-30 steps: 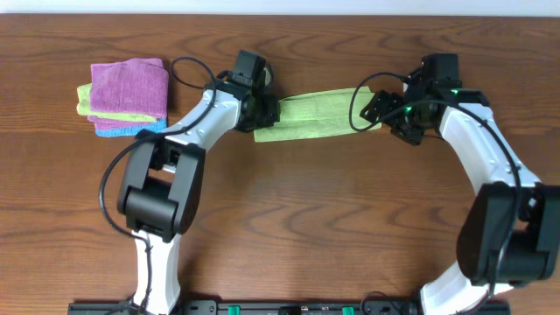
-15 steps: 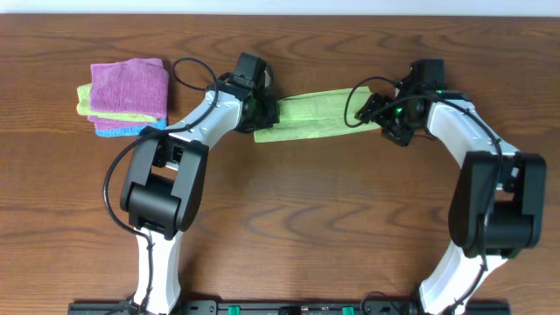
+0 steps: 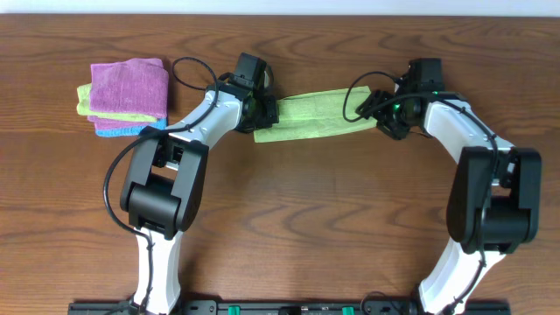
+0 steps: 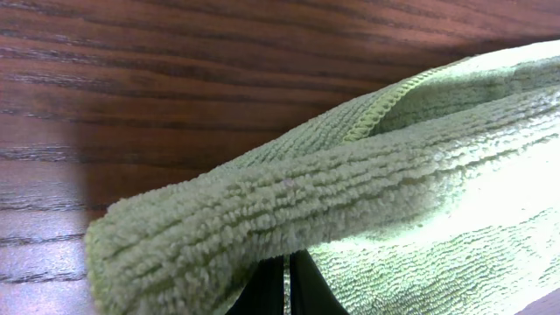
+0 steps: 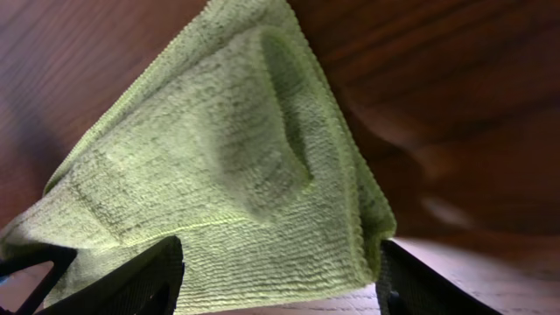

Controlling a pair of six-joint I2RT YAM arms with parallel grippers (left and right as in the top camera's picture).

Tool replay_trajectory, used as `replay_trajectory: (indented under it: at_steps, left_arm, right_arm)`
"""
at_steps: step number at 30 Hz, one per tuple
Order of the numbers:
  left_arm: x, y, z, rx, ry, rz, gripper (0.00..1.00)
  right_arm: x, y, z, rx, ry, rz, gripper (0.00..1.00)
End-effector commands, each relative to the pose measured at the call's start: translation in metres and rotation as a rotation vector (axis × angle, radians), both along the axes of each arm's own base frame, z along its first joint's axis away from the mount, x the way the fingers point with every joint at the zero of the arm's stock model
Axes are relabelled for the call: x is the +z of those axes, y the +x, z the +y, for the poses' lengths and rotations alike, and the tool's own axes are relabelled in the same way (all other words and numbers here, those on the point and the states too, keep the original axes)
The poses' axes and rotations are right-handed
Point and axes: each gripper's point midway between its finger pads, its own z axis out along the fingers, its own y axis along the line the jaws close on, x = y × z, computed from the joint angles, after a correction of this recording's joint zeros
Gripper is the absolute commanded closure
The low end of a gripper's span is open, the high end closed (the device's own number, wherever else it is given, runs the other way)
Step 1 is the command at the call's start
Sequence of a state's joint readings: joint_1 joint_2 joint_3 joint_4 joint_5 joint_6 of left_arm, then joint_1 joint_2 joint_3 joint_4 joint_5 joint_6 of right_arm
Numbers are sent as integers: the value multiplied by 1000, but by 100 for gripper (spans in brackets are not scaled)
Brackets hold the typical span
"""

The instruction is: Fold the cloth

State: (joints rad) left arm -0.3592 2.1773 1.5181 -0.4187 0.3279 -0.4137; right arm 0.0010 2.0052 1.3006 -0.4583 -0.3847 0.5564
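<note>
One soft, thin cloth point(image 3: 311, 116) lies stretched across the far middle, seen from above. Left wrist: your left gripper point(image 4: 284, 289) pinches one end. Right wrist: your right gripper point(image 5: 278, 262) gapes around the other end; grab that floppy corner.

Setting: a robotics laboratory or test station, not a domestic room.

Indicators:
- A left arm point(image 3: 162, 188) and a right arm point(image 3: 490, 206), each white and black, stand on a mounting rail point(image 3: 280, 308) at the near edge of the table point(image 3: 289, 227).
- Exposed cables point(image 3: 188, 70) loop freely beside the arm links.
- The table has a dark wood-grain surface.
- A pale wall strip point(image 3: 280, 7) runs along its far edge.
- The only work items are textile samples: the cloth point(image 3: 311, 118) between the arms and a stack of folded cloths point(image 3: 127, 96) at the far left.
</note>
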Motion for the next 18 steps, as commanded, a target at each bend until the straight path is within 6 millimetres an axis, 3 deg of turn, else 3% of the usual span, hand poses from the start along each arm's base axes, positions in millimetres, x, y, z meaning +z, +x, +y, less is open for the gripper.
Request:
replay_trajectory:
  at_steps: [1, 9, 18]
  left_arm:
    - [7, 8, 4, -2, 17, -31, 94]
    - [5, 4, 6, -8, 29, -18, 94]
    - [4, 4, 8, -9, 41, -17, 94]
  right_arm:
    - [-4, 2, 6, -10, -12, 8, 30]
    - [-25, -9, 16, 5, -1, 77, 30]
    - [-27, -9, 13, -1, -25, 78, 32]
